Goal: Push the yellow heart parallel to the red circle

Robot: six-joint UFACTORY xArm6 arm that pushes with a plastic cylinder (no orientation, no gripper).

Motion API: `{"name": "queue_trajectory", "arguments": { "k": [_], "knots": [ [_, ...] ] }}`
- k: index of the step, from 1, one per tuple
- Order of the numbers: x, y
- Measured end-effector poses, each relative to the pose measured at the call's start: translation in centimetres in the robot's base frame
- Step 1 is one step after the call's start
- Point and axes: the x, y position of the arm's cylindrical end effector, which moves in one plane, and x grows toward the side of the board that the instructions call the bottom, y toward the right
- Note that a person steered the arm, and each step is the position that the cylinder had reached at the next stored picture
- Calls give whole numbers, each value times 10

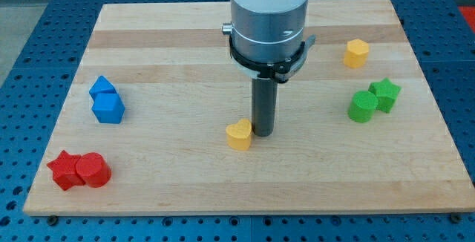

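Observation:
The yellow heart (239,134) lies on the wooden board a little below its middle. My tip (263,133) stands right beside the heart on the view's right, touching or nearly touching it. The red circle (93,171) sits near the board's bottom left corner, touching a red star (65,170) on its left. The heart is well to the right of the red circle and a little higher in the view.
Two blue blocks (107,102) sit together at the view's left. A yellow hexagon (356,53) is at the upper right. A green circle (363,107) and a green star (385,93) touch at the right. The arm's grey body (268,19) hangs over the board's top middle.

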Motion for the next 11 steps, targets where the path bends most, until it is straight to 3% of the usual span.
{"name": "queue_trajectory", "arguments": {
  "k": [1, 4, 7, 8, 11],
  "knots": [
    [-61, -2],
    [-53, -34],
    [36, -34],
    [46, -34],
    [14, -32]
  ]
}}
